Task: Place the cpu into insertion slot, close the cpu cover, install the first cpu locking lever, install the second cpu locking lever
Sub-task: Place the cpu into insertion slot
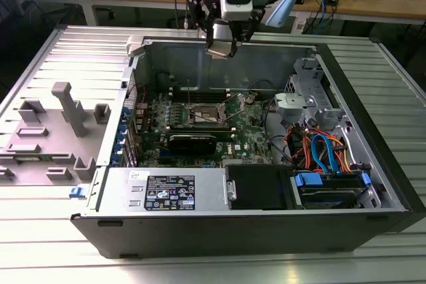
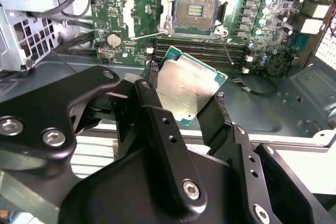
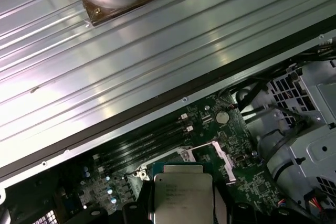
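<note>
My gripper point(image 1: 221, 50) hangs over the back wall of the open computer case, shut on the cpu point(image 1: 222, 48). In the second wrist view the cpu point(image 2: 189, 85) is a silver-topped square with a green edge, tilted between the two black fingers point(image 2: 157, 114). The first wrist view also shows the cpu point(image 3: 182, 195) in the grip. The insertion slot point(image 2: 195, 9) lies bare on the green board, well below and apart from the chip. It also shows mid-board point(image 1: 205, 115). The cpu cover point(image 2: 146, 11) stands swung open beside the slot. Thin wire levers point(image 2: 226, 51) stick out near it.
The case point(image 1: 373, 184) lies open on a ribbed metal table point(image 1: 60, 231). Black memory sticks point(image 2: 205, 51) run beside the slot. A drive bay with blue and orange cables point(image 1: 323, 154) fills the exterior view's right. Grey fixtures point(image 1: 66, 114) stand on the exterior view's left.
</note>
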Controlling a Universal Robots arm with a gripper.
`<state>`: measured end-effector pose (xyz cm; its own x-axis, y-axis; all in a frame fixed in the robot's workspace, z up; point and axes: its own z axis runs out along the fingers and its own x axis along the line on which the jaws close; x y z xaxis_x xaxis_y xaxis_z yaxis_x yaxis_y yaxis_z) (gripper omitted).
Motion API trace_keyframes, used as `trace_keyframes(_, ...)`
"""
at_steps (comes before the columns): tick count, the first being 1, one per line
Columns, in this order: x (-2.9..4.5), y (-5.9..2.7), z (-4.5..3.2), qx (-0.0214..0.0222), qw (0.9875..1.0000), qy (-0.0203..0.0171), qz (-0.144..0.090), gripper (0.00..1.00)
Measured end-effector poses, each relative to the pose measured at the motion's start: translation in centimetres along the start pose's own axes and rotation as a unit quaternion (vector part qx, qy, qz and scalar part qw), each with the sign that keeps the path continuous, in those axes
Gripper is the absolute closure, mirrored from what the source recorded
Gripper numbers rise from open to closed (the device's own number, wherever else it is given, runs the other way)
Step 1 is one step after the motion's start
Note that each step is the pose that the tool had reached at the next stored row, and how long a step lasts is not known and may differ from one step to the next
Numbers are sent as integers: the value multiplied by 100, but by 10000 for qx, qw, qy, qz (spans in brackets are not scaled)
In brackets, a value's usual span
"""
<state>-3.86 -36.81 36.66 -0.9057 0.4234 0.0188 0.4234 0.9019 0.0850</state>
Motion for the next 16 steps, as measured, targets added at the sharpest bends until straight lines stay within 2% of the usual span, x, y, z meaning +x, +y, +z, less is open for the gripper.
trace_keyframes(12, 0, 0, 0, -1, 10000, -2, 17, 45)
trace_keyframes(16, 0, -1, 7, -5, 9998, -19, 214, 45)
